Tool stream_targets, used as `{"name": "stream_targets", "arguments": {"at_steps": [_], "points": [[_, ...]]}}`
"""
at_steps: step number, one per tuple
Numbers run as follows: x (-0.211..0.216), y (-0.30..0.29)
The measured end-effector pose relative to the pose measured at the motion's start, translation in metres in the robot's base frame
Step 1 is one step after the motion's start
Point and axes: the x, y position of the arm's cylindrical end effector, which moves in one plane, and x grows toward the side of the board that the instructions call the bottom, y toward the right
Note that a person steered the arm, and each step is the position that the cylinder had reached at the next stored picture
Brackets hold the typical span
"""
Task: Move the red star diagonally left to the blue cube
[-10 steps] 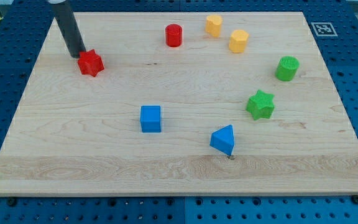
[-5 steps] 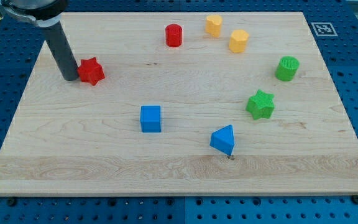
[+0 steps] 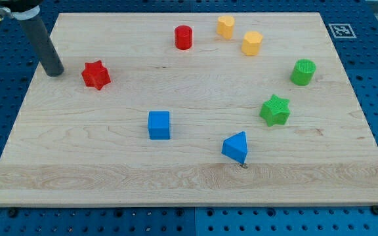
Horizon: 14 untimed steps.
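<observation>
The red star lies on the wooden board at the view's upper left. The blue cube sits lower and to the right of it, near the board's middle. My tip rests on the board to the left of the red star, apart from it by a clear gap. The dark rod rises from the tip toward the view's top left corner.
A red cylinder stands at the top centre. Two yellow blocks lie at the top right. A green cylinder and a green star are at the right. A blue triangular block lies lower right of the cube.
My tip pushed the red star slightly down, then slid left away from it. It was touching the star; now a gap shows. The other blocks have not moved.
</observation>
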Motion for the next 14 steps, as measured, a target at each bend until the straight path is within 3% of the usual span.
{"name": "stream_targets", "arguments": {"at_steps": [3,5,7,8,10,11,14], "points": [[-0.001,0.055],[0.021,0.109],[0.013,0.101],[0.011,0.058],[0.034,0.030],[0.054,0.036],[0.061,0.109]]}}
